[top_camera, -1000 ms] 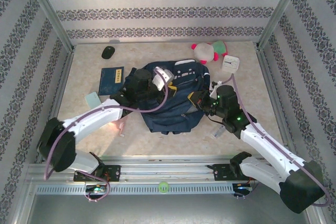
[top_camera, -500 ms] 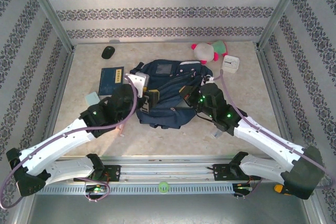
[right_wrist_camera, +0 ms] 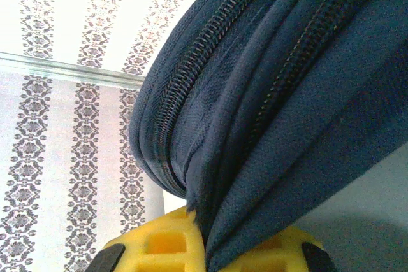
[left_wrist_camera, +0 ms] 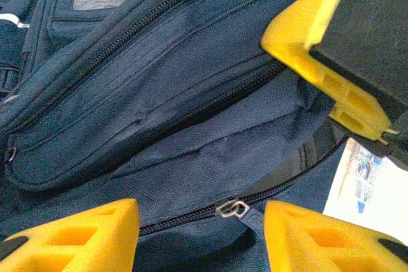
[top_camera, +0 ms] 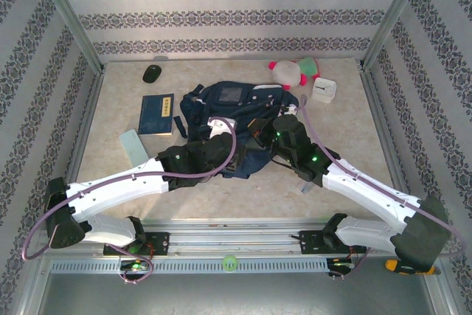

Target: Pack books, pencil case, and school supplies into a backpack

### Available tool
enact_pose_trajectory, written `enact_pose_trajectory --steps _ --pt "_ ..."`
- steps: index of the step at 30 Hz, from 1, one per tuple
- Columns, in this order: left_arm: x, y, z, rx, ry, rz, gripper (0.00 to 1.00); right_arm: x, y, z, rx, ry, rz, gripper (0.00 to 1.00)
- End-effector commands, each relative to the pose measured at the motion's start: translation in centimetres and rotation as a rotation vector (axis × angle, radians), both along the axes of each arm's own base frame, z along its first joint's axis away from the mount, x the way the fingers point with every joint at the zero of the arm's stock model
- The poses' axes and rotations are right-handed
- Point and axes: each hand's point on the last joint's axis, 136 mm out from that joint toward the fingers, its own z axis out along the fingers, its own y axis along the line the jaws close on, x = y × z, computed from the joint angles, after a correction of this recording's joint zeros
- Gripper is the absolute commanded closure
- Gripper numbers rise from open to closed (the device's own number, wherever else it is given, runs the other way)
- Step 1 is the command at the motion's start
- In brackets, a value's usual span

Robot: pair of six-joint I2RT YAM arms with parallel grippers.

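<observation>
Both grippers were at the backpack: left gripper open astride a zipper pull, right gripper clenched on fabric.

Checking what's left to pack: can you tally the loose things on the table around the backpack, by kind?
Navy book: 1
School supplies: 3 (teal case, clear packet, pink item)
Not for packing: 3 (black mouse, plush toy, white clock)
Total: 7
</observation>
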Motion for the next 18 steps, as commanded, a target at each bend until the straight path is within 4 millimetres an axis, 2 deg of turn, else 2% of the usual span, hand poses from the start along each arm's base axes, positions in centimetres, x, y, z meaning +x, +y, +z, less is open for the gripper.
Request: enact_pose_trajectory --steps 1,10,18 --pt "-0.3 -0.5 0.2 -0.022 0.019 0.075 0.47 1.3 0.4 5.9 0.106 -0.15 -0.037 1.0" --pt "-0.7 -1.8 -1.3 -0.035 0.077 0.106 0.48 1.2 0.9 6.2 0.122 -0.156 -0.028 1.0" --pt "-0.8 -0.9 -3.6 -0.004 0.102 0.179 0.54 1.2 1.0 7.3 0.138 -0.175 -0.02 1.0"
